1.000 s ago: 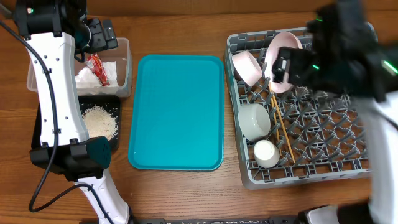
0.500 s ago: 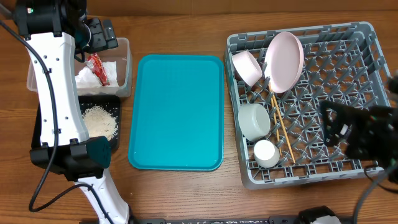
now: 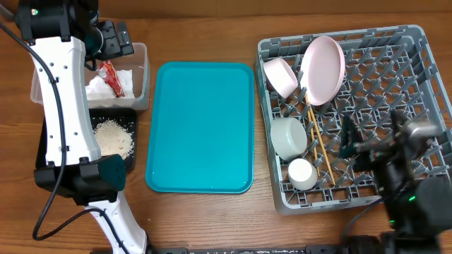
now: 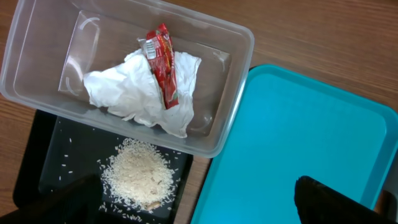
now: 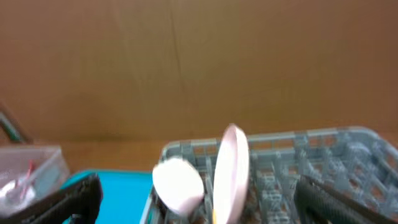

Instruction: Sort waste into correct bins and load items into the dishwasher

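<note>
The right tool (image 5: 200, 205) has been withdrawn from over the plate (image 3: 323, 69) to the dish rack's (image 3: 417, 42) right side, held wide and empty. The plate is left on edge, ahead and leftward of it. The left tool (image 4: 199, 202) is held spread, empty, above the clear tub (image 4: 239, 43).
</note>
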Controlling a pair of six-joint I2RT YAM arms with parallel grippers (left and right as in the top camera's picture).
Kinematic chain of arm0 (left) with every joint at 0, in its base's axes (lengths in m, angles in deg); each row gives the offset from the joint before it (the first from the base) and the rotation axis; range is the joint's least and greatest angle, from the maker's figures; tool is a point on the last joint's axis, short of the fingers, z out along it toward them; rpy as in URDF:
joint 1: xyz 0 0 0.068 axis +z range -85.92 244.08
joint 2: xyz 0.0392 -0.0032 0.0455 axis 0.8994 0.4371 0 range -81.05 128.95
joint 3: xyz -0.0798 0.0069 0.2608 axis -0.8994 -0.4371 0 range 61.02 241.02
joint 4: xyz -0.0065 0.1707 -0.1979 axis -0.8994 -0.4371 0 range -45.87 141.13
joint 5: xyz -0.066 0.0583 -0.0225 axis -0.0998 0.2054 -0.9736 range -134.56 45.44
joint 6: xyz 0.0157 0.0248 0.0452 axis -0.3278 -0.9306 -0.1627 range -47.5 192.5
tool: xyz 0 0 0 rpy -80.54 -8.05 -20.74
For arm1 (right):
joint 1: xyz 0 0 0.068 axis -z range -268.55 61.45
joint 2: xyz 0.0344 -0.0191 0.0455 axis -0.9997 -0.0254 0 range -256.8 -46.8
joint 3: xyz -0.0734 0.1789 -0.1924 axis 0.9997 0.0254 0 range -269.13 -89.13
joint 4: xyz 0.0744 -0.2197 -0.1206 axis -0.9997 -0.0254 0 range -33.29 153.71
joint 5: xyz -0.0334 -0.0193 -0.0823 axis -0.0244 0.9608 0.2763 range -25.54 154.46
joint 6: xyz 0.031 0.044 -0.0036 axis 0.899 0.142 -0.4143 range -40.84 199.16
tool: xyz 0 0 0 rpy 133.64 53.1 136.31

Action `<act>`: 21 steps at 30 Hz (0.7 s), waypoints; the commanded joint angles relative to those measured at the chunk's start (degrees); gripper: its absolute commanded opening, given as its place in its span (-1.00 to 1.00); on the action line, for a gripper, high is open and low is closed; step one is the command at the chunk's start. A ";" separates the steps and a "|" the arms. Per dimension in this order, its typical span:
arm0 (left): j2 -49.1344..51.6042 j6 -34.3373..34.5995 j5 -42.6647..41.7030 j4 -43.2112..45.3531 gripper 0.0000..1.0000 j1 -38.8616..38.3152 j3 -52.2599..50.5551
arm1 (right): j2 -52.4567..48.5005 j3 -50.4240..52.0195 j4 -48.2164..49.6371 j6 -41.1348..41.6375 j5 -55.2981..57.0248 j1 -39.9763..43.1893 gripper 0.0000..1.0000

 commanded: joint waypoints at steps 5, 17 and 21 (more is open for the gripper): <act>-1.22 0.57 0.26 0.11 1.00 -0.44 1.07 | 13.90 22.12 10.29 -0.70 -3.17 0.48 1.00; -1.22 0.57 0.26 0.11 1.00 -0.44 1.07 | 22.40 32.81 10.75 -0.72 0.92 0.48 1.00; -1.22 0.55 0.26 0.11 1.00 -0.44 1.07 | 23.32 33.18 11.32 -0.74 1.51 0.48 1.00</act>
